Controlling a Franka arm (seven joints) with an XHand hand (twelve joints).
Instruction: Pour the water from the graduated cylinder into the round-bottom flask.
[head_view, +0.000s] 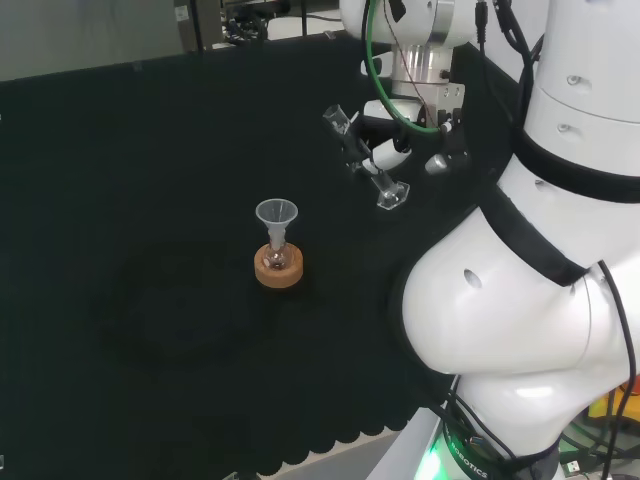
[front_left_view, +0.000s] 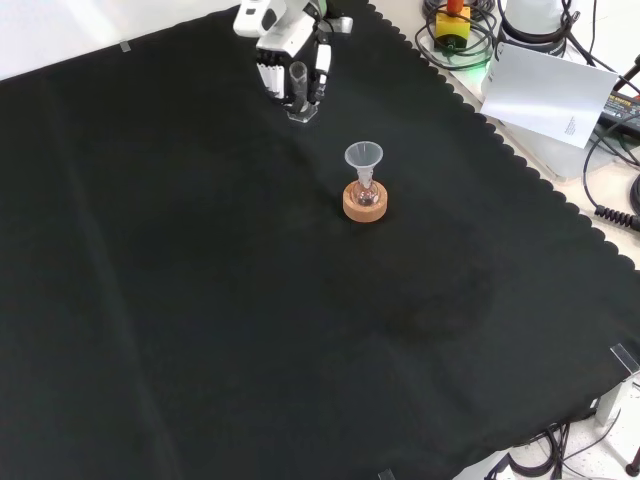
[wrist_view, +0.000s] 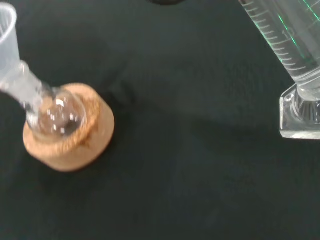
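From the head view I see the hand (head_view: 400, 150) curled round the graduated cylinder (head_view: 365, 160), which tilts with its base (head_view: 391, 195) lower right and its lip upper left; the fingers are partly hidden by cables and the arm. The round-bottom flask (head_view: 279, 257) sits on its cork ring (head_view: 279, 271) on the black surface (head_view: 150, 200), a clear funnel (head_view: 277, 215) in its neck, well to the left of the hand.

In the front view the hand (front_left_view: 285, 45) grips the cylinder (front_left_view: 299, 88) at the top, its base well above the cloth. The flask (front_left_view: 365, 192) stands apart, lower right.

The wrist view cuts off the cylinder (wrist_view: 295, 60) above its graduations; any water level is hard to make out.
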